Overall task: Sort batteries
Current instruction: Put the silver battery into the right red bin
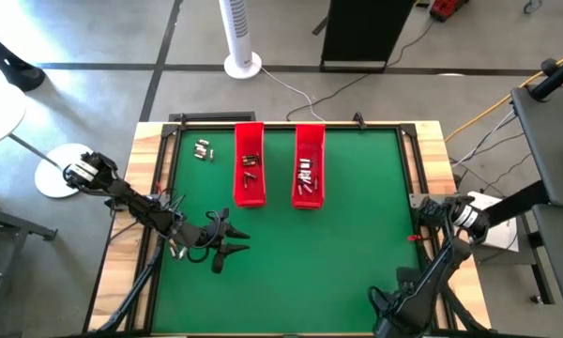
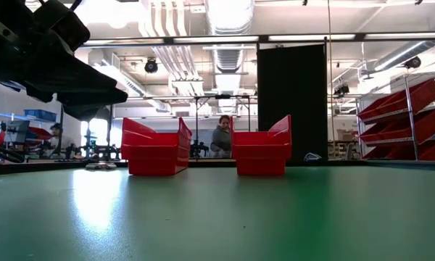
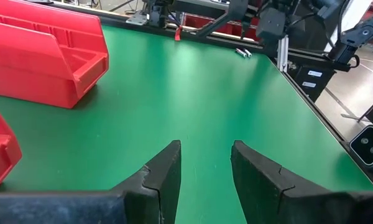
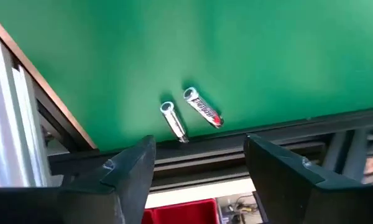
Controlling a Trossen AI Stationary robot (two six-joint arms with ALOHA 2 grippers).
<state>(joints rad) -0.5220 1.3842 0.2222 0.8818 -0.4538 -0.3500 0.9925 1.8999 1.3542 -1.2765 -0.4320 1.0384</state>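
Two silvery batteries lie side by side on the green mat, close to the table's right edge rail; the left wrist view shows them far off. My right gripper hovers over that rail, open, with both batteries just beyond its fingertips and nothing between them. My left gripper stands open above the mat at the near left, holding nothing. Two red trays stand at the far middle with batteries inside.
A few loose batteries lie on the mat at the far left, beside the left tray. The black frame rail runs along the mat's edge under my right gripper. A person sits in the room behind the table.
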